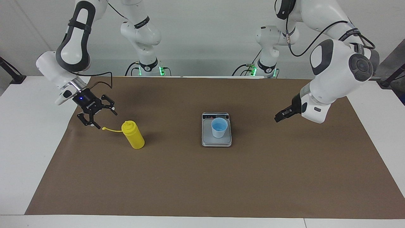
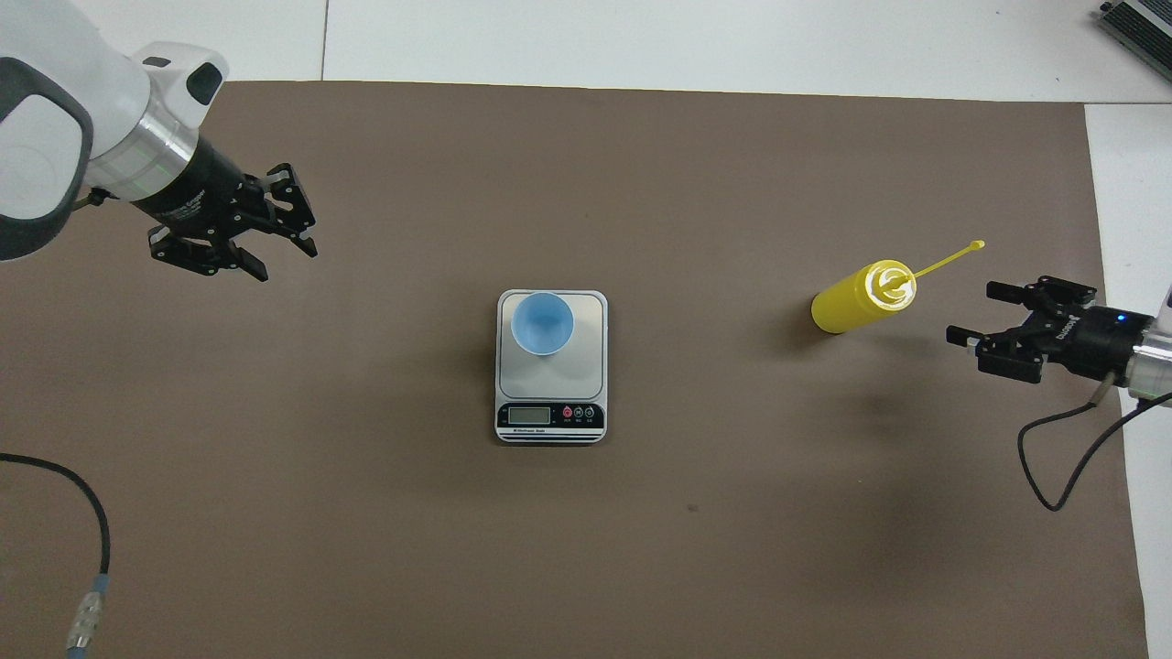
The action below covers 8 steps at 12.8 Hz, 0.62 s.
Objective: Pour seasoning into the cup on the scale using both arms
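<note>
- Yellow seasoning (image 1: 134, 136) bottle upright on desk (image 1: 196, 183) mat, right gripper (image 1: 100, 117) spread beside it
- blue cup (image 1: 219, 127) on scale (image 1: 216, 141)
- left gripper (image 2: 279, 252) spread, holding nothing

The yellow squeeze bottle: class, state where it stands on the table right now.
The yellow squeeze bottle stands upright on the brown mat, toward the right arm's end of the table, apart from the scale, with the open right gripper close beside its strap.
</note>
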### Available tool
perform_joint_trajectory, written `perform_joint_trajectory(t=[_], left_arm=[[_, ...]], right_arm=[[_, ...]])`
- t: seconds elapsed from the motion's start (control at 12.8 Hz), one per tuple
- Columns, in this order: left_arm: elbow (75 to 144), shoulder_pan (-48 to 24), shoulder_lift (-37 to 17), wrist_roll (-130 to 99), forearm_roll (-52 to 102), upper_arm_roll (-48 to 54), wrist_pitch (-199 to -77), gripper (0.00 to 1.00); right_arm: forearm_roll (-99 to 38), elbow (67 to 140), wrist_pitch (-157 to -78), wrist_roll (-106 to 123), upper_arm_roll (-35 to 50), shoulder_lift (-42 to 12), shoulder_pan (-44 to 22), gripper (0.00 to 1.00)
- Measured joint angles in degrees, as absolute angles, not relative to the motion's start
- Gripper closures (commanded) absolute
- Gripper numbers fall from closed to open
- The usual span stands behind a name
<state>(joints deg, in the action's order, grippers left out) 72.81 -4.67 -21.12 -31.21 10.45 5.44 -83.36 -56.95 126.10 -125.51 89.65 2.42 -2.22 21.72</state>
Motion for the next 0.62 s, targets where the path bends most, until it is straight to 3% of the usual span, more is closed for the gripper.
perform_joint_trajectory(t=[0.62], left_arm=[[72.8,1.5,-17.7,-15.4,7.2,4.9,-78.1,0.41]], right_arm=[[-63.5,126.2,-125.5,101.8,2.7,-5.8,19.8,0.00]])
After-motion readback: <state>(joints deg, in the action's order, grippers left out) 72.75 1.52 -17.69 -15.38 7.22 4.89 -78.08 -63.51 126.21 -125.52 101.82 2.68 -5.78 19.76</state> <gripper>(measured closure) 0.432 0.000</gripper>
